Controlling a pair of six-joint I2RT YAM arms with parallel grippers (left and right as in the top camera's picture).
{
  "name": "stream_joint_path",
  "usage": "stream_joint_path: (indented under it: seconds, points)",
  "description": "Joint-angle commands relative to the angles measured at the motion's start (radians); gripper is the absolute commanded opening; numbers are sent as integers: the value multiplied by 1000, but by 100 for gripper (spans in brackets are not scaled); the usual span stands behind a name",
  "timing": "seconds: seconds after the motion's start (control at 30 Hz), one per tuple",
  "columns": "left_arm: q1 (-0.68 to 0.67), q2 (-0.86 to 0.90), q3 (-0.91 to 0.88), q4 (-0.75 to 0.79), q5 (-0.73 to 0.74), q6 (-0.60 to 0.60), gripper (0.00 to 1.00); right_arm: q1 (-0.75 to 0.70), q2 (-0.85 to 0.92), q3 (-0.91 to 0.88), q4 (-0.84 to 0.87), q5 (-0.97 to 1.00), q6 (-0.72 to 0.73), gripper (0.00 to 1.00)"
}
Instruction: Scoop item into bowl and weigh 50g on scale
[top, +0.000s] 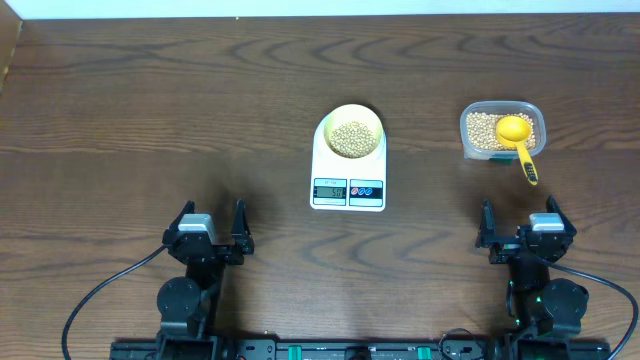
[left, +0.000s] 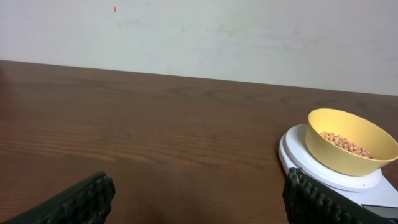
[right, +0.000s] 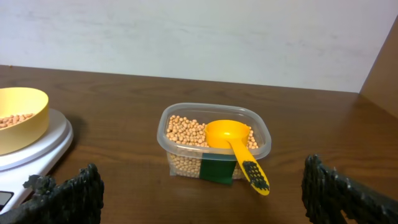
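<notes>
A pale yellow bowl (top: 351, 136) holding tan beans (top: 351, 138) stands on the white scale (top: 348, 188) at mid-table; the bowl (left: 351, 149) and scale (left: 323, 175) also show at the right of the left wrist view. More beans (top: 486, 128) fill a clear tub (top: 502, 131) at the right, with a yellow scoop (top: 518, 136) resting in it, handle over the near rim. In the right wrist view the scoop (right: 231, 140) lies in the tub (right: 214, 142). My left gripper (top: 212, 228) and right gripper (top: 522, 225) both stand open and empty near the front edge.
Dark wooden table (top: 150, 110) runs wide to the left and back. A pale wall (left: 199, 31) stands behind it. Black cables (top: 95, 300) trail from the arm bases at the front edge.
</notes>
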Motion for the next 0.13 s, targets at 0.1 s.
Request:
stream_joint_path:
  seconds: [0.1]
  points:
    - [4, -4, -16, -40, -13, -5, 89, 6, -9, -1, -5, 11, 11, 99]
